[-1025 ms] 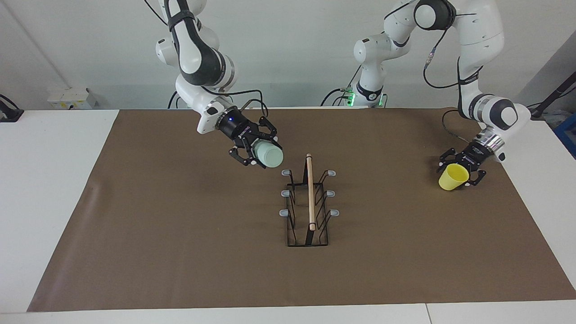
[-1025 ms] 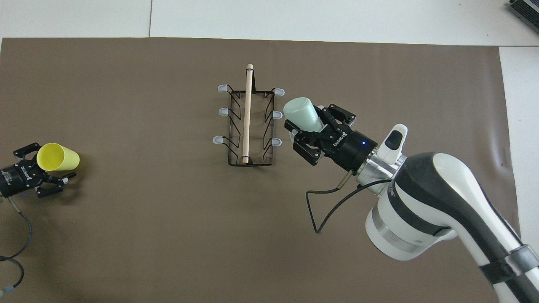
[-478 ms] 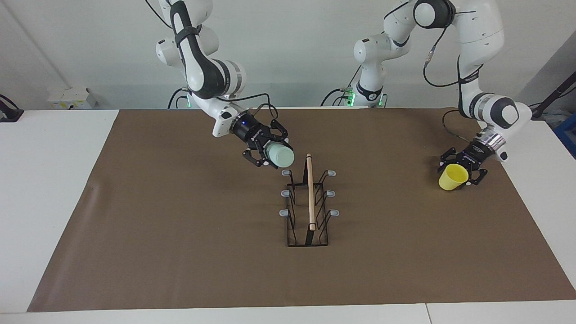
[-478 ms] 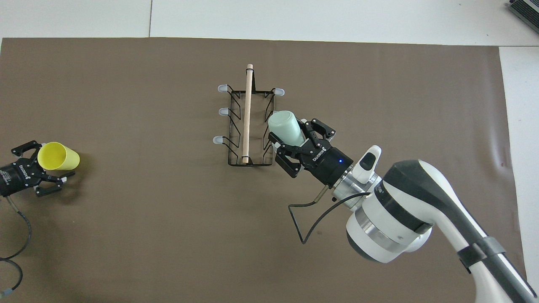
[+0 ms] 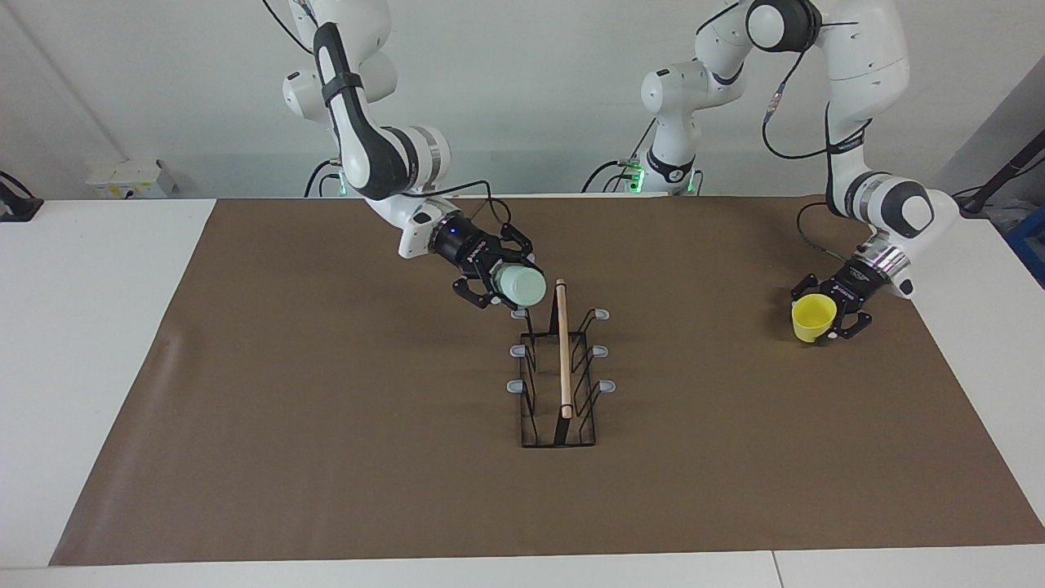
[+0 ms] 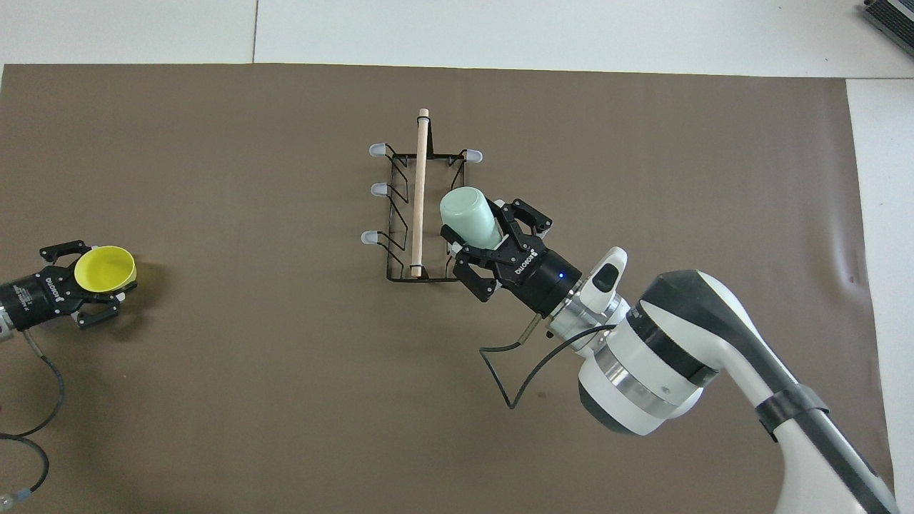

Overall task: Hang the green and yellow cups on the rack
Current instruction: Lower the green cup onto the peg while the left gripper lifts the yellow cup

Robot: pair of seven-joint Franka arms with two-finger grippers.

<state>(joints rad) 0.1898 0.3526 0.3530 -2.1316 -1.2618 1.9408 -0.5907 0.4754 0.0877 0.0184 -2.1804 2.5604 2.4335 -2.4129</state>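
The black wire rack (image 5: 562, 359) (image 6: 420, 193), with its wooden rod on top, stands mid-mat. My right gripper (image 5: 510, 287) (image 6: 482, 232) is shut on the pale green cup (image 5: 522, 286) (image 6: 468, 214). The cup lies sideways with its base toward the rod, over the rack's prongs on the right arm's side, at the end nearest the robots. Toward the left arm's end of the table, my left gripper (image 5: 826, 310) (image 6: 100, 280) is shut on the yellow cup (image 5: 814, 317) (image 6: 105, 268). That cup sits low over the mat with its mouth turned upward.
A brown mat (image 5: 326, 425) covers most of the white table (image 5: 90, 327). A grey box (image 5: 131, 178) sits by the wall at the right arm's end. The left arm's cable (image 6: 43, 400) loops over the mat near its wrist.
The right gripper carried the green cup sideways from beside the rack to over its prongs. The left gripper closed on the yellow cup and tipped its mouth upward.
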